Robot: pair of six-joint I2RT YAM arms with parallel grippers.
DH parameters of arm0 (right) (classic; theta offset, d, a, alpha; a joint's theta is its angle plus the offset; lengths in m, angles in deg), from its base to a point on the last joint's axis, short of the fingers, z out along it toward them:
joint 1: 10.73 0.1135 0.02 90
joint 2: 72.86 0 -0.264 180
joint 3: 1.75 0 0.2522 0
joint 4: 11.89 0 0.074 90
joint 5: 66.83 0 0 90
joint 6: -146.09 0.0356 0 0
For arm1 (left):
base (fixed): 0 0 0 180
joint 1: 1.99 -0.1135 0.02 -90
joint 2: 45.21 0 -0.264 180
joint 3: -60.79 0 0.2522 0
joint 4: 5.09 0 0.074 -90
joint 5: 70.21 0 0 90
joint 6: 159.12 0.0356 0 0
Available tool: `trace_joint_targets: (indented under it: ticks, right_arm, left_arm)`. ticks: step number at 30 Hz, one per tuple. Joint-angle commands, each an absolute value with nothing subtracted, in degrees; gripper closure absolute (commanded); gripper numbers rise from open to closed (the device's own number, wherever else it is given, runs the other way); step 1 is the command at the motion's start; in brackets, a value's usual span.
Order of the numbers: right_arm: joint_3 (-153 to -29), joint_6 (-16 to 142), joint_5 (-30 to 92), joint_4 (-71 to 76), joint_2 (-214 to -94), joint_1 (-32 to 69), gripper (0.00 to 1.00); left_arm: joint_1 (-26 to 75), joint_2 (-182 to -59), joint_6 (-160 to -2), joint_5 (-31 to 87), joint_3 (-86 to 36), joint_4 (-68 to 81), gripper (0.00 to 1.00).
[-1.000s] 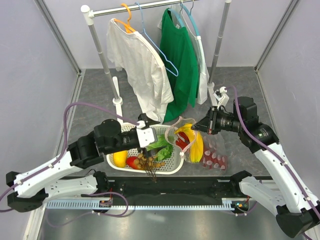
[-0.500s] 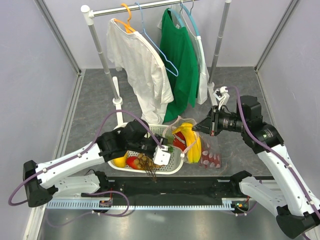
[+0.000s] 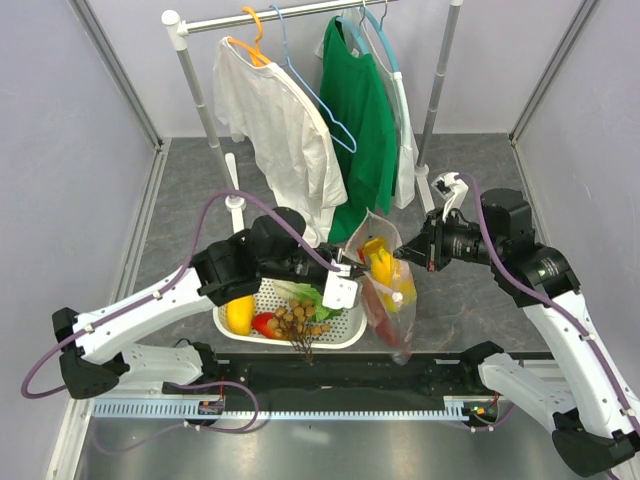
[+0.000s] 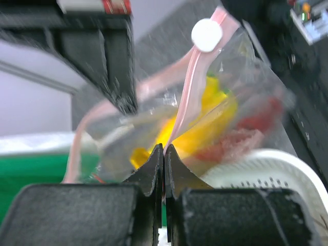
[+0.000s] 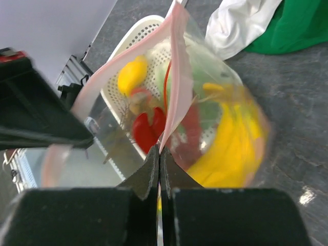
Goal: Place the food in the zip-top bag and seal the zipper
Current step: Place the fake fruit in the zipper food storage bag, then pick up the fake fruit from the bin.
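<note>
- Left gripper is pinched tight on the pink zipper, jaws pressed together with only the strip between them.
- Right gripper is clamped the same way on the strip, further along the mouth edge.
- Between the two, the bag hangs off the table just right of the basket, mouth up and belly sagging.
- Inside it sit the banana and the red lobster, the banana higher up in the bag.
- Longan, lettuce and a yellow fruit lie in the basket, so by my reading loading is only part done.
- A white slider sits on the strip beyond the left fingers; the mouth looks unsealed between the two grips.
- To do this hold well, I would keep both pinches on the stiff strip, not on the thin film, which would likely slip.
- Keep the mouth level and above the load, so nothing rolls out.
- Move the arms together; pulling them apart would probably tug the strip from one grip.
- With both grippers busy, one has to let go before more food can go in, so the bag should rest on the table first.
</note>
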State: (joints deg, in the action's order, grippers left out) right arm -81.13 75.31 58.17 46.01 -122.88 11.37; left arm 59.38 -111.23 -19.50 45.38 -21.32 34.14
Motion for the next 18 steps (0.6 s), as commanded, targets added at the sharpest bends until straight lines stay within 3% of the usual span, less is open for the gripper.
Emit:
trace_joint_targets:
  ticks: [1, 11, 14, 15, 17, 18]
  right_arm:
    - [-86.69, 70.86, 54.55, 47.58, -123.75, 11.15, 1.00]
    - [-88.90, 65.76, 49.44, 52.23, -122.35, 11.33, 1.00]
    - [-86.71, 65.84, 49.79, 51.88, -121.47, 11.15, 1.00]
    - [-86.09, 65.84, 49.71, 51.88, -121.29, 11.24, 1.00]
    - [-84.33, 65.84, 49.53, 51.97, -120.85, 11.24, 1.00]
    - [-83.80, 65.58, 49.36, 51.97, -120.77, 11.24, 1.00]
  left_arm:
    - [63.22, -112.89, -22.72, 46.34, -27.59, 31.43, 0.98]
    - [65.52, -108.94, -17.43, 39.57, -19.07, 34.42, 0.97]
    - [64.02, -106.57, -26.56, 39.13, -17.30, 35.12, 0.80]
    - [62.98, -105.95, -29.02, 39.48, -17.48, 35.38, 0.60]
    - [61.22, -103.24, -34.74, 40.88, -17.65, 36.88, 0.39]
    - [60.95, -102.00, -36.58, 40.97, -16.78, 37.31, 0.36]
